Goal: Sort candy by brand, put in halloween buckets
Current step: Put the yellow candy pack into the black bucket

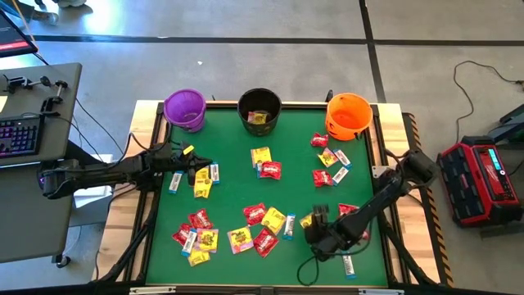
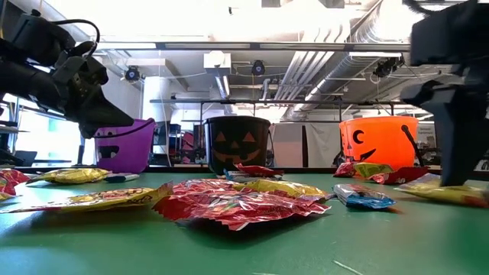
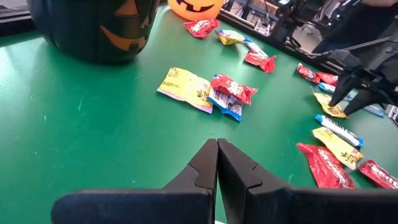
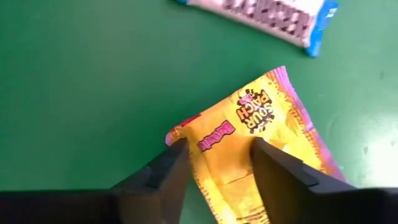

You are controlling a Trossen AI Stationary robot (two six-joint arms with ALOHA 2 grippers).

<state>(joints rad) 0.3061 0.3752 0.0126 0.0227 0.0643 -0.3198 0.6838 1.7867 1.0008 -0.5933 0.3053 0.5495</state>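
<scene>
- Green felt tabletop [image 1: 237, 197] carries scattered wrapped candy below a row of three small round plastic pails at its far edge: purple bucket [image 1: 184, 109], black bucket [image 1: 259, 110], orange bucket [image 1: 348, 115].
- Glossy yellow candy packet [image 4: 261, 149] lies flat on the felt near the table's front right, a white-and-blue candy bar [image 4: 264, 15] just beside it.
- Right gripper [image 4: 217, 165] is down over that yellow packet, fingers parted and straddling its end, not yet clamped.
- Left gripper [image 3: 217, 163] hangs over the table's left side, fingers pressed together and holding nothing.
</scene>
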